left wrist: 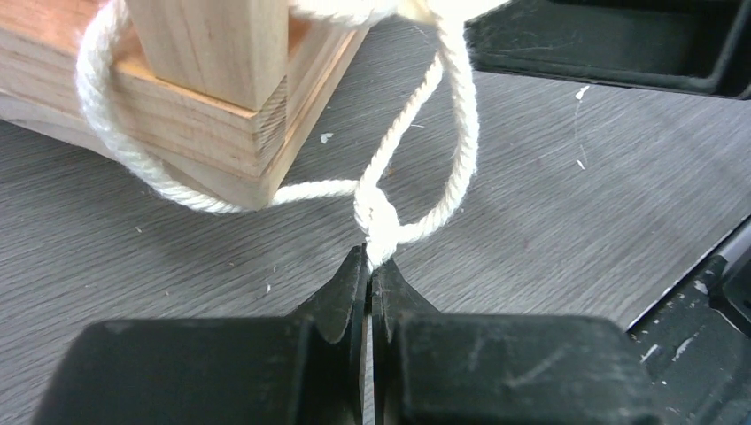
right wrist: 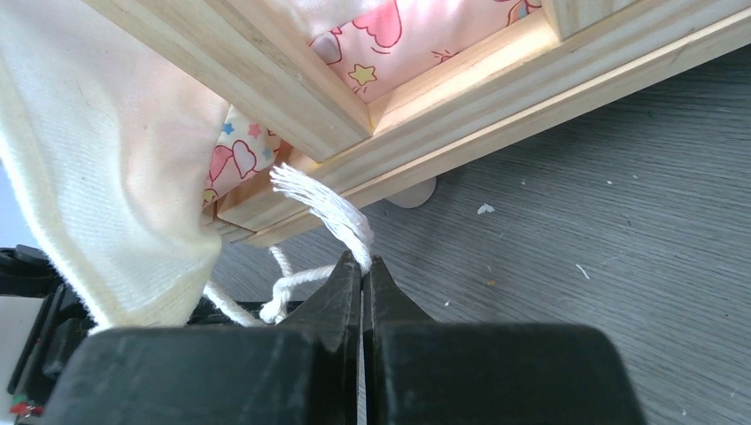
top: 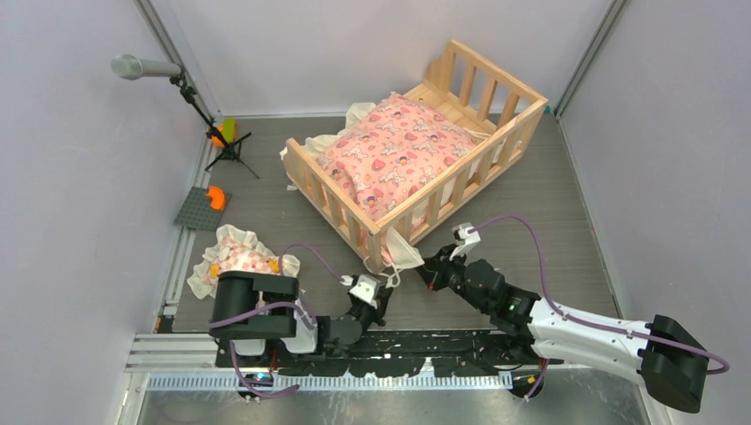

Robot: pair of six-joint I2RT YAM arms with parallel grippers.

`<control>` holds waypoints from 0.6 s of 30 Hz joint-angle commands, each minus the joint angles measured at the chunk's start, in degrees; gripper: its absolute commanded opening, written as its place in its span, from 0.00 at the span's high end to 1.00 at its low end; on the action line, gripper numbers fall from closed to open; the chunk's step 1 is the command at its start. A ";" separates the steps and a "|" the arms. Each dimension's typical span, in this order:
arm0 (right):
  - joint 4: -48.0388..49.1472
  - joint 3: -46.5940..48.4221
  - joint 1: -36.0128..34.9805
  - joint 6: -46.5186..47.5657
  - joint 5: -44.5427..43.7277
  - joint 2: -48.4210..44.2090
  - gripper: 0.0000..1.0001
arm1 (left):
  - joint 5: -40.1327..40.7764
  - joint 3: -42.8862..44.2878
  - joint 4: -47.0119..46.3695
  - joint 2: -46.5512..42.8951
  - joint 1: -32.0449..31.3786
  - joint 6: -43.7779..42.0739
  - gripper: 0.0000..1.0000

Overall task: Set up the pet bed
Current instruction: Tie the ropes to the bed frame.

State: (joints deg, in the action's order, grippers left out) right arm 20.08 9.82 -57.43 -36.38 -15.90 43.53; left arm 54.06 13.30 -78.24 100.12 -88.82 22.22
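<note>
A robotics lab cell: plain partition walls (top: 62, 195), microphone (top: 142, 67) on tripod (top: 228, 152).

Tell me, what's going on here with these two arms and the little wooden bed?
Two robot arms are working at the near corner of the wooden pet bed, which holds a pink cushion. The left end effector is shut on a knotted white cord looped round the corner post. The right end effector is shut on a frayed cord end beside the bed's base.
</note>
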 commanded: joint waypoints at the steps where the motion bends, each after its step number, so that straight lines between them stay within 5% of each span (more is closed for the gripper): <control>1: -1.05 2.43 -0.32 0.26 -2.87 -1.81 1.00 | -1.03 -0.74 3.16 -5.14 -0.86 -0.46 1.00; 5: -1.80 2.21 -0.33 -0.04 -4.04 -2.30 1.00 | -2.75 -0.78 16.06 -14.48 -1.19 1.08 1.00; 11: -1.10 2.07 -0.30 -0.78 -3.98 -0.39 1.00 | 1.53 7.31 59.88 -34.33 -1.20 7.89 1.00; 18: -0.47 3.21 -0.39 -1.04 -2.60 2.61 1.00 | 3.98 8.24 81.01 -47.35 -1.20 11.43 1.00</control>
State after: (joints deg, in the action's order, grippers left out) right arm 17.54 9.91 -57.43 -36.64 -18.31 45.25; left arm 54.13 20.14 -17.61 57.63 -89.73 29.85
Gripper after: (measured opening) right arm 0.026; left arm 0.013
